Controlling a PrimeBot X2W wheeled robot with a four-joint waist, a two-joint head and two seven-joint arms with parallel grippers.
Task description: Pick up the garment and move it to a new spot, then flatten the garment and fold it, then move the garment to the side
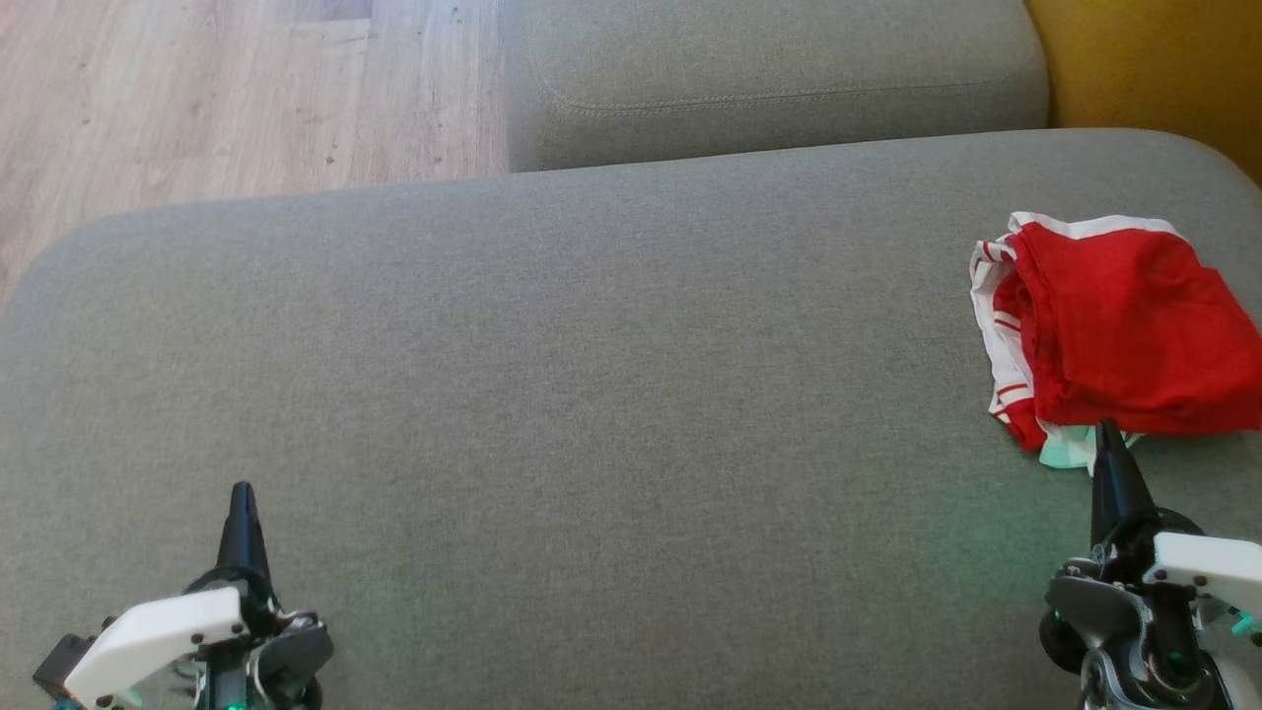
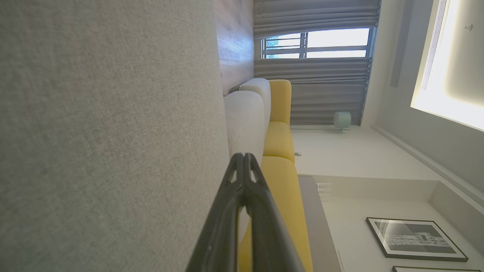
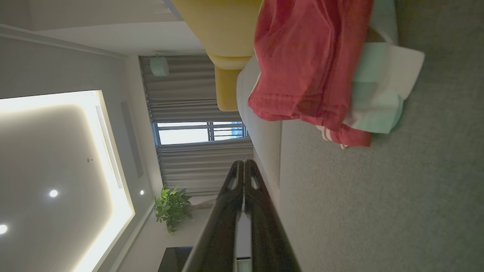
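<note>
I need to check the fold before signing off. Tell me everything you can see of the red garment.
The garment is thin, soft red cloth with white edging and red-and-white striped bands along its left side. A pale mint-white part sticks out at its near edge. It lies loosely folded and somewhat rumpled on the right of the grey cushion, partly cut off by the head view's edge. The shut right gripper points at its near edge without holding it; whether they touch is unclear.

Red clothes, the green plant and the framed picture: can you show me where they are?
red clothes (image 1: 1124, 325): head view, middle of the red cloth.
plant (image 3: 172, 207): right wrist view, on its green leaves.
framed picture (image 2: 415, 238): left wrist view, middle of the print.
</note>
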